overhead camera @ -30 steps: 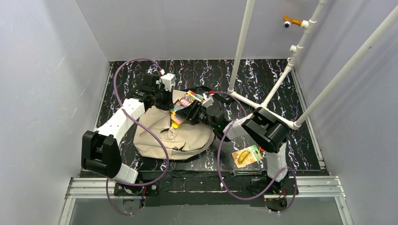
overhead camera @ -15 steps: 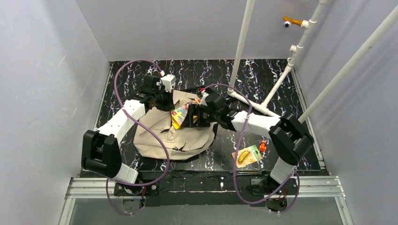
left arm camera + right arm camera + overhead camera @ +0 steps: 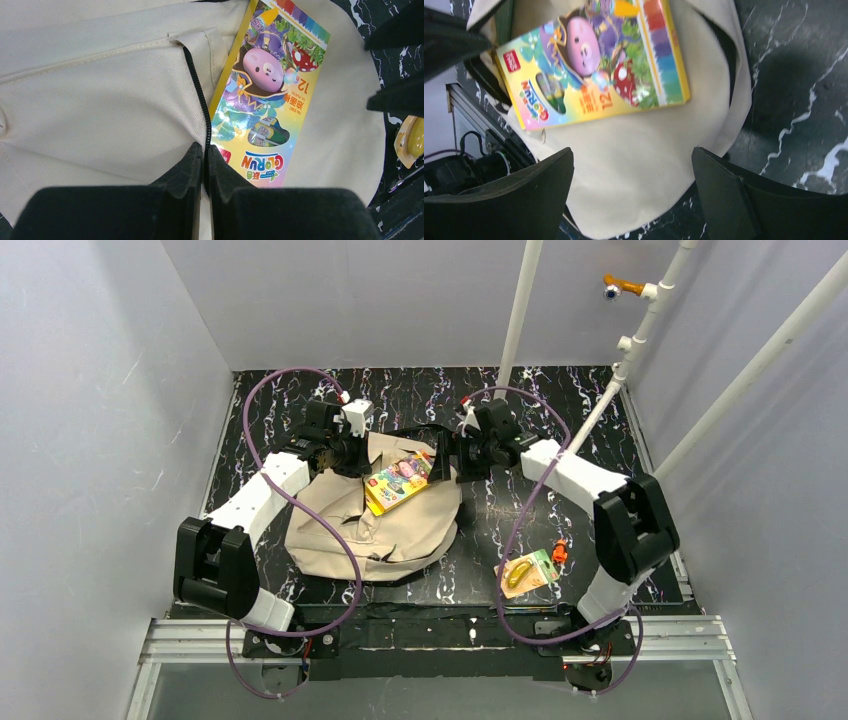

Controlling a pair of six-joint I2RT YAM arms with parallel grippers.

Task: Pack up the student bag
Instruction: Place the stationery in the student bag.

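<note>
Two things matter most on the table [image 3: 560, 410]: the big tan bag [image 3: 390, 535] and the colourful box [image 3: 400, 481]. The bag lies flat in the middle, between the two arms. The box lies on top of the tan cloth, with one long edge right beside the black zipper [image 3: 199, 95]. It does not look tucked inside. Almost all of its picture side shows in both wrist views. Whether a corner has slipped under the flap is too hard to tell.

The left pincer [image 3: 205, 150] is squeezed narrow on the edge of the bag at the zipper, and it seems to hold the cloth there. The right pincer [image 3: 631, 165] is spread wide with nothing in it. It hangs over the bag, just past the box, and touches neither.

A yellow pack [image 3: 525, 572] lies on the table near the right arm's base, well apart from the bag. If it belongs in the bag too, it has not gone in yet.

So the packing looks only partly done. The box has reached the bag but likely needs a push into the opening. After that, the pack may need a lift, and the zipper is not closed.
</note>
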